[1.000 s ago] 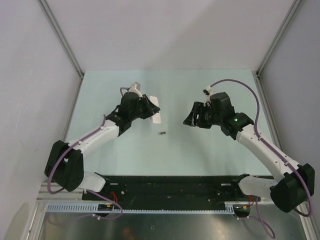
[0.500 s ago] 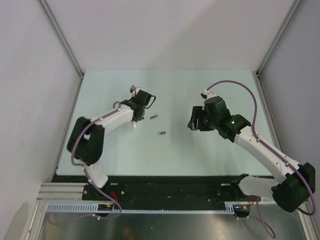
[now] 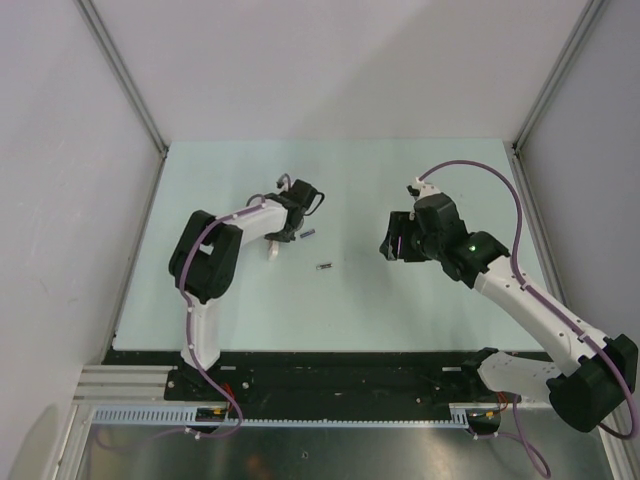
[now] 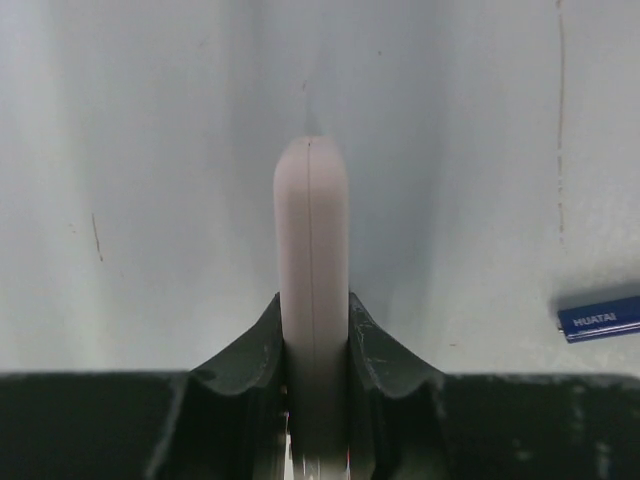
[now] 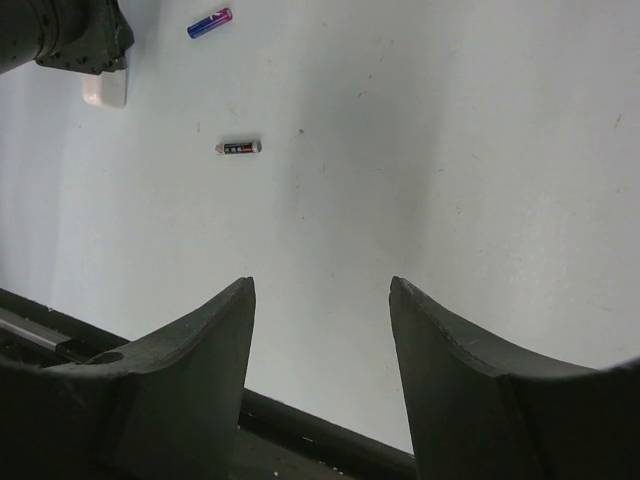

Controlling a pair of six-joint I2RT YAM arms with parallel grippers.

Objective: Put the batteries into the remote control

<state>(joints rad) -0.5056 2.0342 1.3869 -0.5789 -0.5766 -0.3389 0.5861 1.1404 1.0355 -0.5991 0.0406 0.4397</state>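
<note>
**Currently: remote control [image 4: 312,220] pinched in left gripper [image 4: 313,310]; two batteries loose on table [image 3: 400,300]**

Nearest the arm bases, a dark grey battery [image 3: 324,266] lay on its side on the pale table, apart from both arms. The right wrist view showed a red band at one end of it [image 5: 238,147].

Just beyond it, the rounded white end of the remote control [image 3: 271,250] protruded from the left gripper [image 3: 282,230]. The left wrist view showed both fingers pressed flat against the remote's broad faces. Its narrow seamed edge faced the camera and its free end pointed at the table. Whether that end touched the surface could not be determined. The keypad face was not visible.

A blue battery [image 3: 308,236] lay just beside the left gripper on its right, on its side. White lettering reading HUATAI was legible on it [image 4: 600,317].

Well to the right, the right gripper [image 5: 320,290] was above bare table with its fingers spread and nothing between them. It pointed toward the centre, where both batteries and the remote lay [image 3: 392,242].
</note>
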